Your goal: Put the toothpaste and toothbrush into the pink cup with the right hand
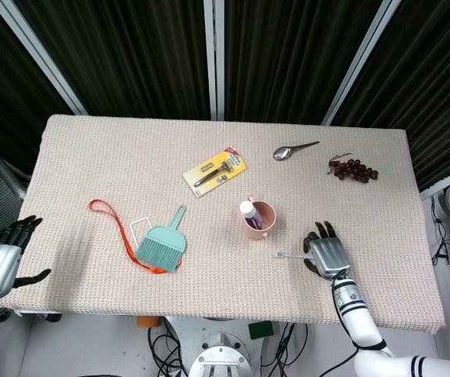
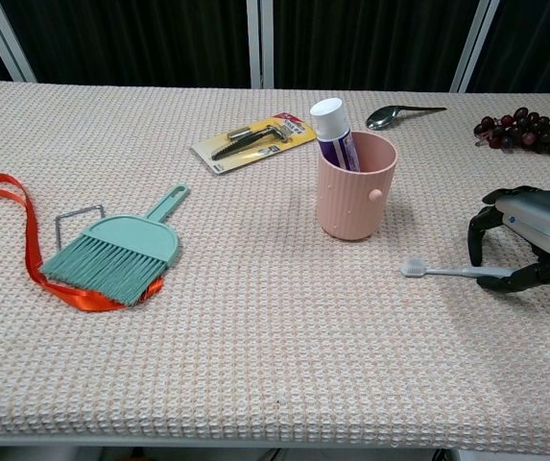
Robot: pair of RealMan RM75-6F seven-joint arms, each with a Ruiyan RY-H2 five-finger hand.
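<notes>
The toothbrush (image 2: 442,272) is thin and pale grey, lying flat on the cloth near and right of the cup (image 2: 354,185), its bristled head pointing left. The pink cup stands upright near mid-table with the toothpaste (image 2: 333,131), white cap up, leaning inside. The right hand (image 2: 529,235) arches over the handle's right end, fingers curled down around it; whether they actually grip it cannot be told, since the hand hides the contact. Bare cloth lies between brush and near table edge (image 1: 209,314), and between brush head and cup. The chest view cuts the hand off at the right. The left hand (image 1: 1,259) hangs off the table's near-left corner, fingers apart, holding nothing.
</notes>
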